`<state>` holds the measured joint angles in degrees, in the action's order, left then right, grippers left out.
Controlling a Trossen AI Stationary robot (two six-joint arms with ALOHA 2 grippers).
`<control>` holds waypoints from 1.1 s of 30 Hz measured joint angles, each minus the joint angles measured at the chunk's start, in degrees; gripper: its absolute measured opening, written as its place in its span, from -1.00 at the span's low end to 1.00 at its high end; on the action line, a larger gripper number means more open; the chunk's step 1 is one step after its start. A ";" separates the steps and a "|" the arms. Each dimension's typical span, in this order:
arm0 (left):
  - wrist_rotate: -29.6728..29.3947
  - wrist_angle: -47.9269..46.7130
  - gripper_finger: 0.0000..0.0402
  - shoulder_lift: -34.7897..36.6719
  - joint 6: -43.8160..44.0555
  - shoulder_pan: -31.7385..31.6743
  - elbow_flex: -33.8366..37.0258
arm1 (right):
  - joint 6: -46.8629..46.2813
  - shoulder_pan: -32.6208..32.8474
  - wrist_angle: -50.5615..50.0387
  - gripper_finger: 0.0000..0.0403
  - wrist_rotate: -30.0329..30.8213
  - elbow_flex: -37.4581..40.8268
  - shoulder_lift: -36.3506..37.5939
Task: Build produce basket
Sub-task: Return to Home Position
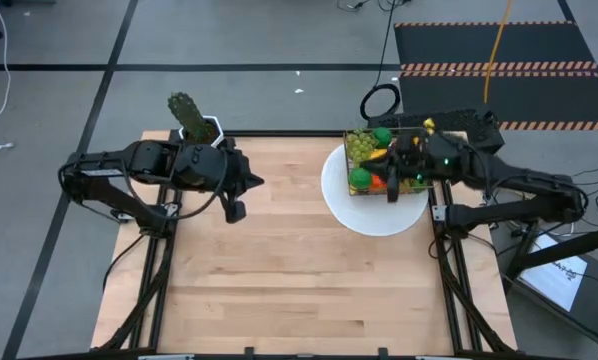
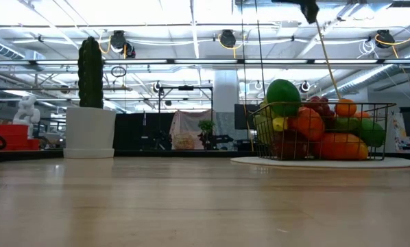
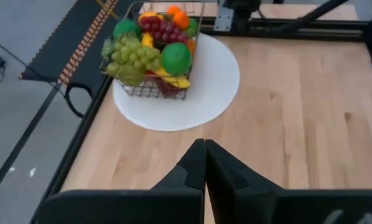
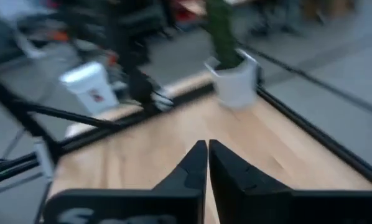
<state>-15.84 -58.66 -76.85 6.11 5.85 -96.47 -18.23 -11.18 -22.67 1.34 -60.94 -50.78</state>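
A pale wooden table (image 1: 279, 260) is filling the middle of the high view. The one wire basket (image 3: 150, 92) is sitting at its upper right on a single white plate (image 3: 204, 93), heaped with produce (image 3: 175, 58): grapes, limes, oranges and a banana. One potted cactus (image 2: 90, 68) is standing at the upper left, where the left gripper (image 3: 205, 163) is hanging with jaws together, while the right gripper (image 4: 208, 163) is hovering above the basket, jaws likewise together.
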 joint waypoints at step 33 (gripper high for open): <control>10.10 56.85 -0.98 26.50 -4.70 -4.08 59.77 | 17.73 14.59 50.95 -1.00 -1.59 50.16 19.60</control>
<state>-5.74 -1.81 -50.34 1.41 1.77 -36.70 -0.50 3.41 28.29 -0.25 -10.78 -31.18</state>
